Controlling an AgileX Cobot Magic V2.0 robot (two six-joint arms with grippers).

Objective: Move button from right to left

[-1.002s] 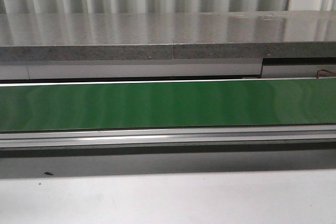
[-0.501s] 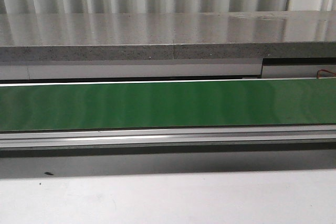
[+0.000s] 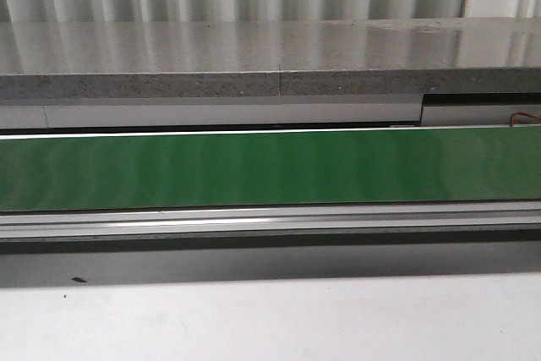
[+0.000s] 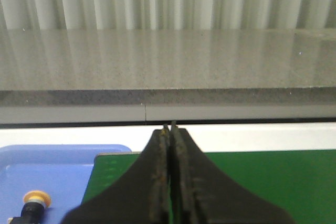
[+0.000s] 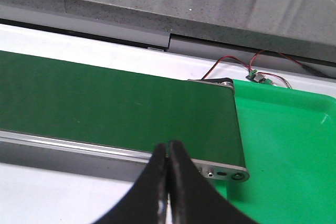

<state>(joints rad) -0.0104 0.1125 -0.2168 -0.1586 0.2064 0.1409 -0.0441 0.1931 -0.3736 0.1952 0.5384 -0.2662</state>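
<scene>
A button (image 4: pixel 35 202) with a round yellow-orange head and dark collar lies in the blue tray (image 4: pixel 58 174) off the belt's left end, seen only in the left wrist view. My left gripper (image 4: pixel 170 127) is shut and empty, above the green belt (image 4: pixel 262 182) to the right of that tray. In the right wrist view my right gripper (image 5: pixel 167 144) is also shut and empty, over the near rail of the belt (image 5: pixel 105 108) close to its right end. Neither gripper shows in the front view.
The green conveyor belt (image 3: pixel 270 166) spans the front view, with a metal rail (image 3: pixel 270 221) before it and a grey stone ledge (image 3: pixel 254 57) behind. A green tray (image 5: pixel 294 145) sits past the belt's right end, with red and black wires (image 5: pixel 247 64) behind it.
</scene>
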